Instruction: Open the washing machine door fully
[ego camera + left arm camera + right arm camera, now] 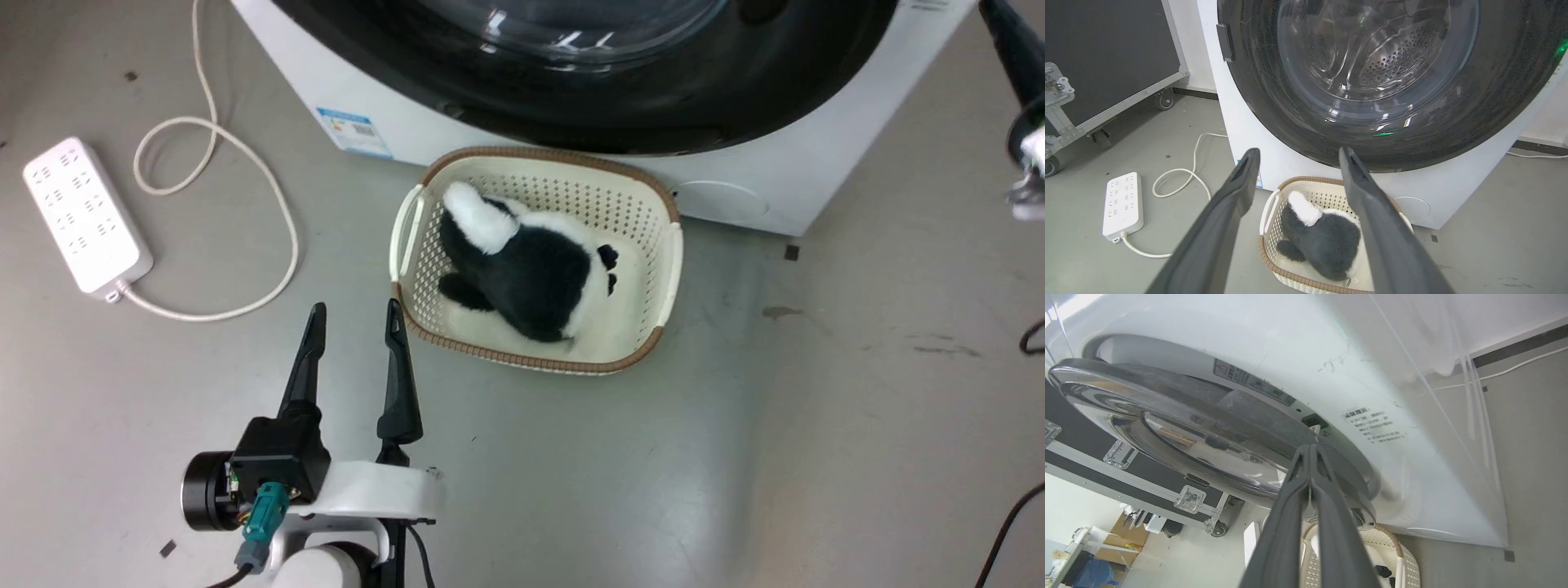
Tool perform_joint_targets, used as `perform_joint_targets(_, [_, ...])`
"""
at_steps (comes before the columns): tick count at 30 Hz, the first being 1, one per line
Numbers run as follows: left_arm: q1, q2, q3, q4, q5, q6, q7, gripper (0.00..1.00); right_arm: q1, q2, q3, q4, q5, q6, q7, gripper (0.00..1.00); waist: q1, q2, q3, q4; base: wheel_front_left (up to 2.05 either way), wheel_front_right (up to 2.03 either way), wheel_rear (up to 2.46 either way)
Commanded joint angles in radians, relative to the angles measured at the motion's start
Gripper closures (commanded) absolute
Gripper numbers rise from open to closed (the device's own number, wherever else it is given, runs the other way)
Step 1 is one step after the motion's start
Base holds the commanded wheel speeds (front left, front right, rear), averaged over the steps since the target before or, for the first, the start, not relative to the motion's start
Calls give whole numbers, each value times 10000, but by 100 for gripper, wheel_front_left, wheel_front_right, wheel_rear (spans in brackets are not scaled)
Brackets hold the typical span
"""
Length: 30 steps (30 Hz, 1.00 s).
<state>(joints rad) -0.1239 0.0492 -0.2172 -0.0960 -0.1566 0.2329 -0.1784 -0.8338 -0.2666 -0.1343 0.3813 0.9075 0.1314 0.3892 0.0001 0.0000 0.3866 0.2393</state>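
Right gripper (1309,446): 2 fingers pressed together, nothing visible between them. The tips are at the free edge of the washing machine door (1167,428), just beside the dark latch slot (1314,420) in the front of the washing machine (1355,355). Cannot tell whether the tips hook behind the rim or only touch it.

Left gripper (353,314): fingers spread wide, empty, well out from the machine's front, beyond the cream basket (412,220) that sits just in front of the machine's base.

Progress (judgement): the door looks unlatched and barely cracked. A narrow gap shows between the rim and the machine's front, with the latch slot and a warning label (1253,381) uncovered. Nearly the whole swing is left.

Orientation: the door is a round disc, so it has no long axis. Its plane lies almost parallel to the machine's front, glossy face pointing outward, free edge lifted slightly off the machine. The hinge is probably at the opposite edge, by a dark block (1225,42); not certain.
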Motion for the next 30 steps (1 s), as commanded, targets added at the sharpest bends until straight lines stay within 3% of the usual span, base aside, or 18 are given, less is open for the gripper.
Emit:
perform_joint_targets(1, [-140,8,-78,-50,-91,102,-101,0,-434,-32,-79,259,235,-5,154,100,-1,0,92,82,0,0,0])
perform_joint_targets(10, [-282,9,-417,-77,-224,333,-290,0,-2735,-144,-566,2791,1066,-6,1672,100,-1,0,573,437,0,0,0])
perform_joint_targets(19, [-509,9,-836,-188,-369,605,-478,0,-4339,-389,-831,4332,1537,-6,2546,100,-1,0,1020,801,0,0,0])
perform_joint_targets(30, [-576,10,-958,-102,-529,848,-707,0,-4335,-406,-1050,5200,2403,-7,3903,100,-1,0,838,816,0,0,0])
